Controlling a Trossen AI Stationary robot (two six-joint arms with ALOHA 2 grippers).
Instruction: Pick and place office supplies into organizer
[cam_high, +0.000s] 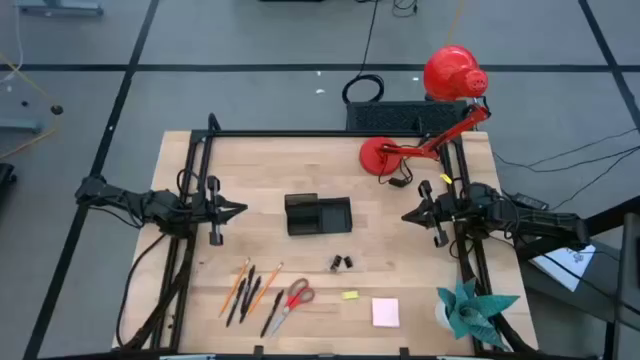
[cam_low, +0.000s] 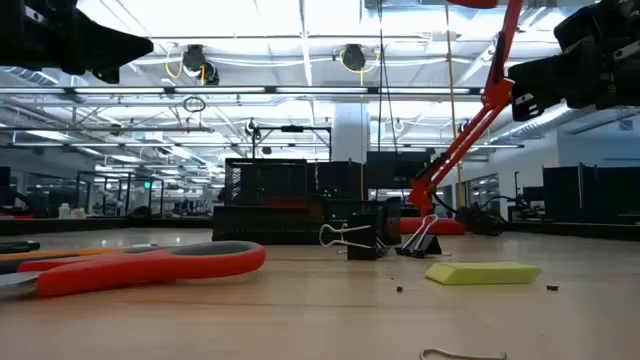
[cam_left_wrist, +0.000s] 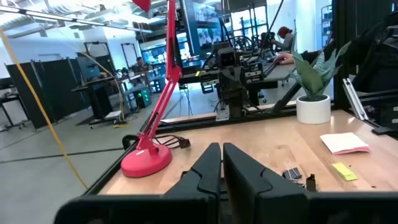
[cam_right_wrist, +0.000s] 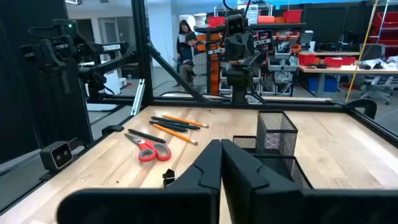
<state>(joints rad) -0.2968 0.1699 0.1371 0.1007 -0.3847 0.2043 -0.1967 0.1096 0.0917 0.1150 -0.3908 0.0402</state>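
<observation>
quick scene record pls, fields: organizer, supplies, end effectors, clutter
organizer: black mesh organizer, table centre, nothing visibly in it
supplies: pencils and pens, scissors, binder clips, yellow piece, pink sticky pad, all on the table near the front edge
left end effector: shut, empty, left of organizer
right end effector: shut, empty, right of organizer
clutter: red lamp, teal paper plant

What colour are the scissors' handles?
Red. The scissors lie on the table, their handles showing best in the low view.
</observation>
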